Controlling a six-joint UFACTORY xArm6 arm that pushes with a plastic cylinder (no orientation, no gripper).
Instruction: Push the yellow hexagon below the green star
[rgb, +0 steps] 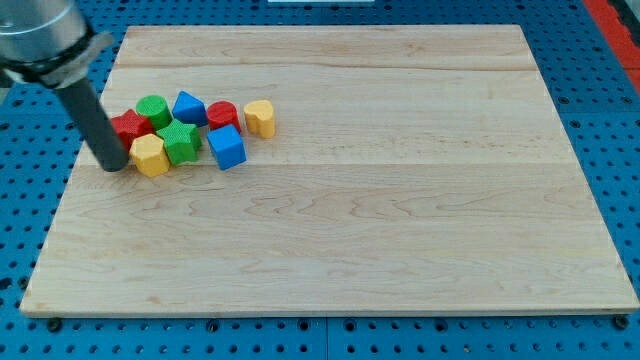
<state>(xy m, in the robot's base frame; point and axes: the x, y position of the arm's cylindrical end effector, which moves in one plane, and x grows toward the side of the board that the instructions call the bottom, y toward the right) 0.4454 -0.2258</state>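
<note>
The yellow hexagon (150, 155) lies on the wooden board at the view's left, touching the lower left side of the green star (181, 140). My tip (113, 166) rests on the board just left of the yellow hexagon, very close to it or touching it. The rod rises from the tip toward the view's top left and hides part of the red block (129, 127) behind it.
Clustered around the star are a green cylinder (153, 109), a blue block (189, 107), a red cylinder (222, 116), a blue cube (226, 147) and a yellow block (260, 117). The board's left edge (70, 185) is near my tip.
</note>
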